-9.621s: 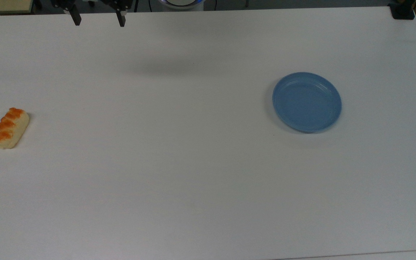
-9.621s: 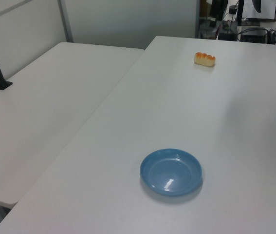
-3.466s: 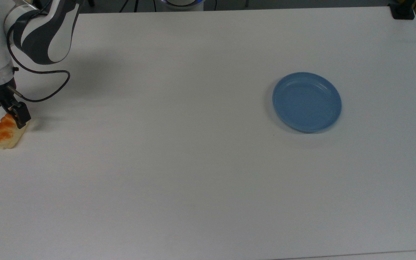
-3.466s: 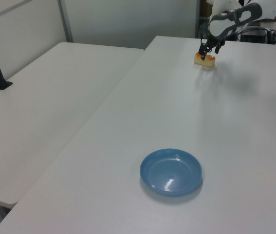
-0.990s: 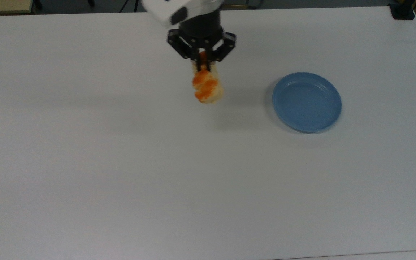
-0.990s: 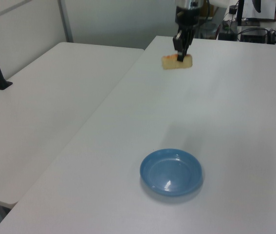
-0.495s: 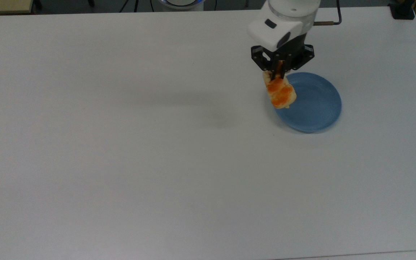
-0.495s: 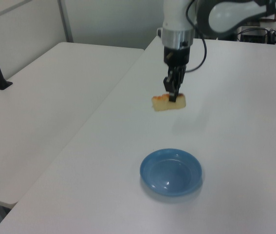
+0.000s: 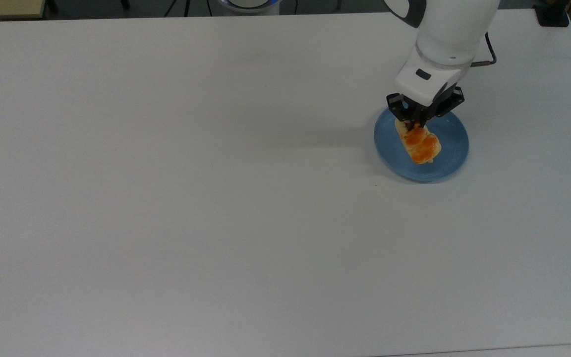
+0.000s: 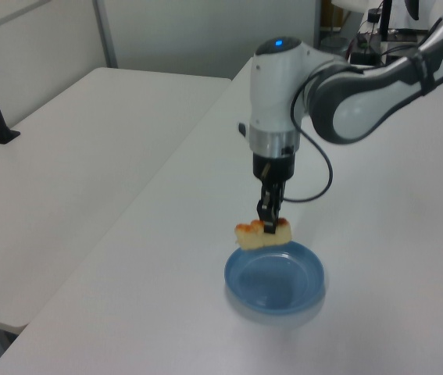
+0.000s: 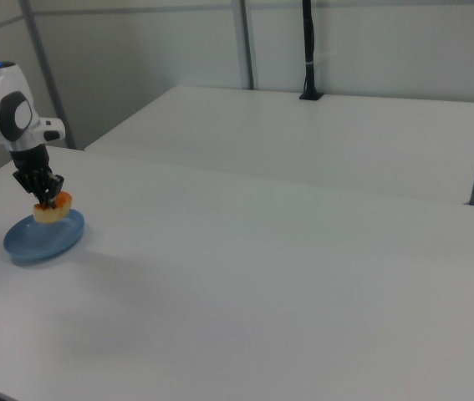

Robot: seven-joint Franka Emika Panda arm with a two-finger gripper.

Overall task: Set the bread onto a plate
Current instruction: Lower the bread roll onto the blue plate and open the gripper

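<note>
One bread (image 9: 419, 143) clamped in gripper (image 9: 416, 125), above one plate (image 9: 451, 157)

Plate (image 9: 448, 157) sits on the table (image 9: 216, 198), in the top view's right part. Bread (image 9: 418, 143) hangs above the plate, clear of it, roughly over its middle. Gripper (image 9: 416, 125) directly above the bread, clamping it.
</note>
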